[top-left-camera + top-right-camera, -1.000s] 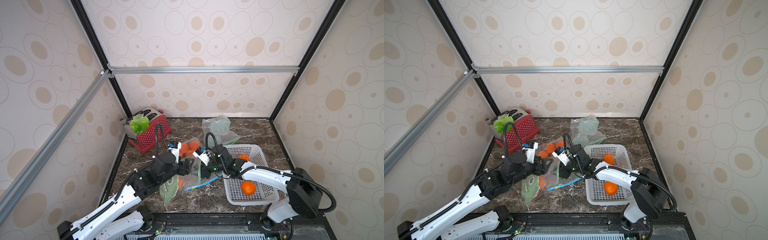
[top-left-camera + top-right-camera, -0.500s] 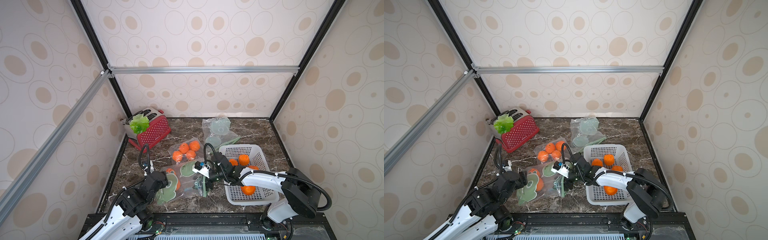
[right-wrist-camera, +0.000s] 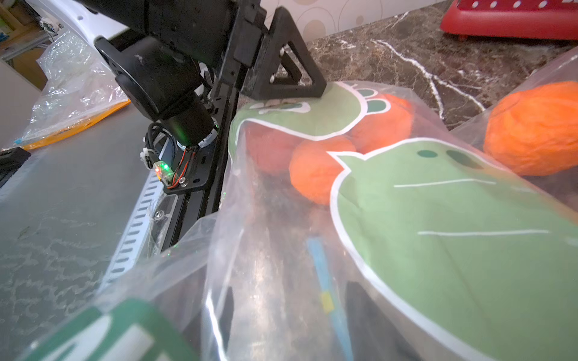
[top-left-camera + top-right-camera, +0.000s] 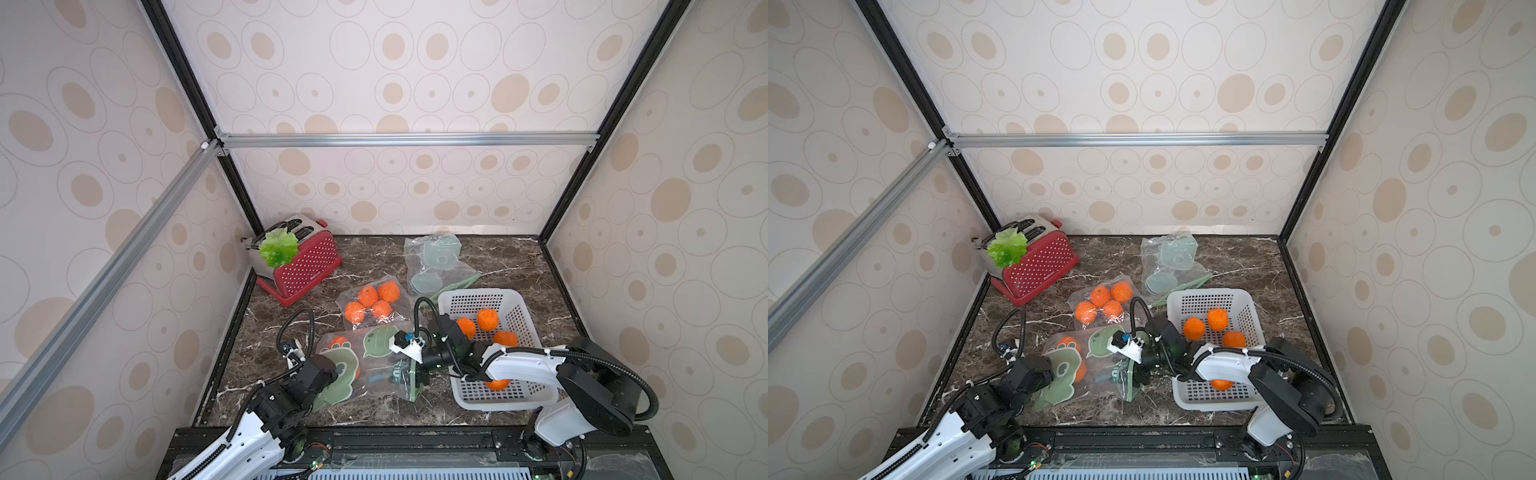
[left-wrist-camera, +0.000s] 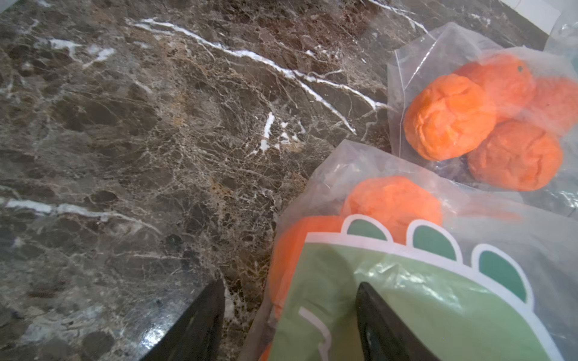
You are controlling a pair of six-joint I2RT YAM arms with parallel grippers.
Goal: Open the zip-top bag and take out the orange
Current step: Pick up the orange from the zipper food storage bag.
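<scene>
the bag has been let down: a second ago the zip-top bag (image 4: 365, 365) was held up between both arms, and now it is laid flat on the marble (image 5: 156, 156) just beside the white basket (image 4: 469, 301). the left gripper (image 5: 289, 325) has been drawn back to the bag end farthest from the basket. its jaws are seen spread, one on bare marble, one over the green print (image 5: 406, 297), nothing pinched. the right gripper (image 4: 419, 377) is found at the mouth end, nearest the basket, jaws apart beneath the film, with the blue zip strip (image 3: 319, 265) lying between them. the mouth is judged parted, so a reach inside looks due next. the orange (image 4: 338, 341) is lodged deep in the bag, at the end away from the basket, well apart from the right gripper and just ahead of the left gripper.
</scene>
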